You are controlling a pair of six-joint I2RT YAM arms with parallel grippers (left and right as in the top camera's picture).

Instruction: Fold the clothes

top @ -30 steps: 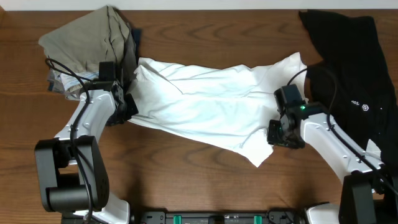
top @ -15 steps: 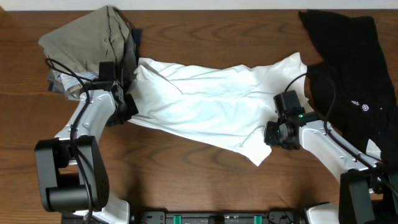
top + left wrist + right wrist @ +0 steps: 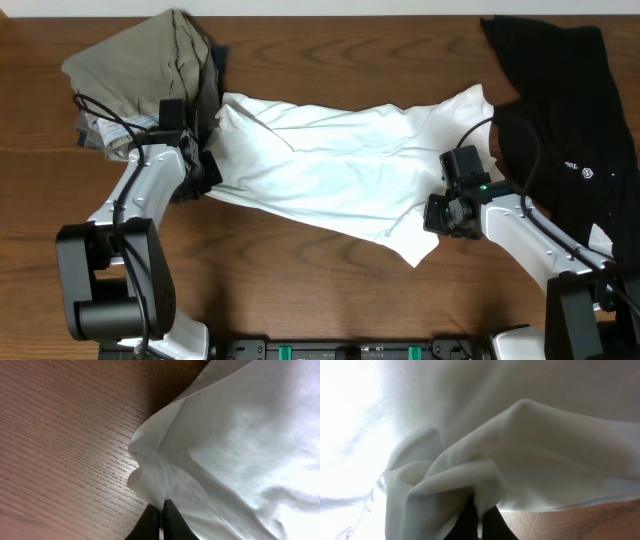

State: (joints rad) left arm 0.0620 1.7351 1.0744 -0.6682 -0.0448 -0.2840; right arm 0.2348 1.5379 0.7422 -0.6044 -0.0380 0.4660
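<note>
– White cloth fills your right wrist view: the right claw (image 3: pixel 479 516) has its jaws together, pinched on a bunched fold of the large white short-sleeved fabric T-shirt (image 3: pixel 330 175) at its lower right corner.
– What moved?
– Only that arm. Over the last second it crept a little inward, toward the shirt, then settled. The cloth itself barely shifted. The left claw (image 3: pixel 161 510) stayed put, jaws clamped on the shirt's left edge, where the hem curls off the wood.
– So where does that leave you?
– I judge both grips seated and no fold made yet. The shirt lies spread and rumpled across the middle of the brown wood-grain bench (image 3: pixel 300 290), between your two arms. Lifting both ends together looks like the next step.
– And further off?
– Far left, a crumpled khaki fabric garment (image 3: pixel 140 60) sits just beside the shirt's corner. Far right, a black fabric garment with a small pale logo (image 3: pixel 560 90) lies partly under your right arm. Past the bench's far edge there is only a pale strip (image 3: pixel 350 6); I cannot tell what it is.
</note>
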